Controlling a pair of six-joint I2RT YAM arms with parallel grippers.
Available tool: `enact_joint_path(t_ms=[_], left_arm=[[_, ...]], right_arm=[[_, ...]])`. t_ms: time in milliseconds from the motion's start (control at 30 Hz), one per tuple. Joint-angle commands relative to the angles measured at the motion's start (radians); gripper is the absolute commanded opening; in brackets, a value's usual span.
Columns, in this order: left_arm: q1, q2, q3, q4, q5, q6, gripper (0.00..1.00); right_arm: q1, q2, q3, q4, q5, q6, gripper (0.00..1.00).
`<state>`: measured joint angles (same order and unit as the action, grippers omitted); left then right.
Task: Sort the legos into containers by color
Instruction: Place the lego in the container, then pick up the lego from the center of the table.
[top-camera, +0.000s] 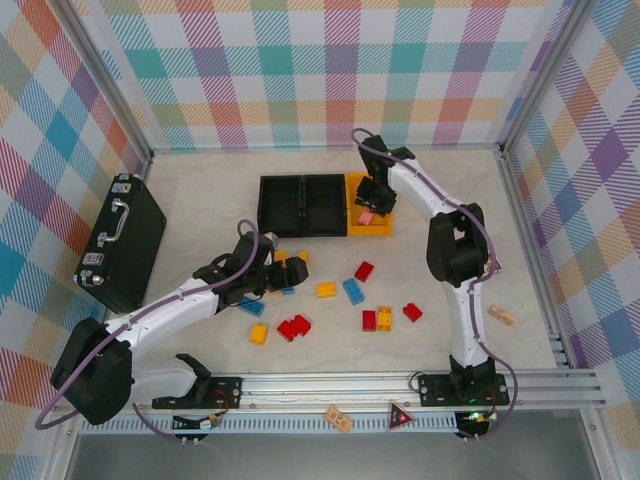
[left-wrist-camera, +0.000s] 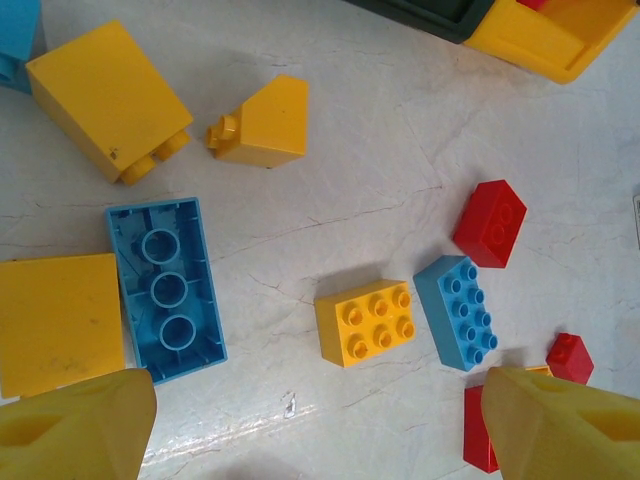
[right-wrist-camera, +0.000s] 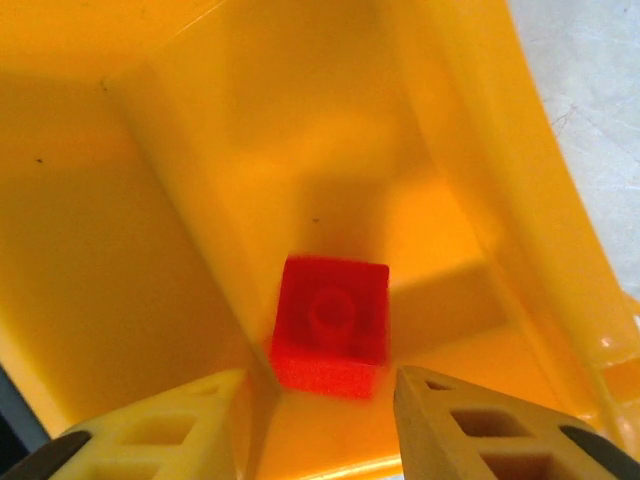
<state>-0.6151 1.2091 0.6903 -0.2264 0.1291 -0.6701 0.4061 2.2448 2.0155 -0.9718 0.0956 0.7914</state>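
I see 1 red lego (right-wrist-camera: 330, 325) inside the yellow-orange bin (right-wrist-camera: 200, 150), which sits by 2 black bins (top-camera: 302, 206). The loose legos (left-wrist-camera: 365, 320) are yellow, blue and red on a white, faintly veined table (top-camera: 200, 190), and the walls (top-camera: 300, 70) carry a pastel plaid pattern.

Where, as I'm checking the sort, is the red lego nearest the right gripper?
In the right wrist view, the red lego lies inside the yellow-orange bin, rightmost of the three joined containers, just beneath the open right gripper.

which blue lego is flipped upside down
The blue brick showing three hollow tubes on its underside; the eight-stud blue brick sits studs up.
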Motion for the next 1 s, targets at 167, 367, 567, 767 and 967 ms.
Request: enact_joint_path(t_ms=[167,367,567,767,967], left_arm=[[-0.010,-0.005,-0.011,0.009,-0.014,-0.019,0.85],[-0.011,-0.011,-0.007,-0.008,-0.031,-0.017,0.84],[-0.011,-0.002,0.000,-0.009,-0.021,-0.015,0.83],[-0.012,0.003,0.010,-0.033,-0.019,-0.021,0.81],[-0.014,-0.001,0.014,-0.089,-0.006,-0.021,0.79]], right_arm=[[0.019,-0.029,0.060,-0.066,0.039,-0.039,0.47],[0.039,-0.165,-0.079,-0.006,0.038,-0.070,0.48],[0.055,-0.315,-0.280,0.074,0.007,-0.101,0.53],[0.068,-0.451,-0.474,0.135,-0.032,-0.123,0.53],[0.097,-0.559,-0.637,0.168,-0.058,-0.163,0.53]])
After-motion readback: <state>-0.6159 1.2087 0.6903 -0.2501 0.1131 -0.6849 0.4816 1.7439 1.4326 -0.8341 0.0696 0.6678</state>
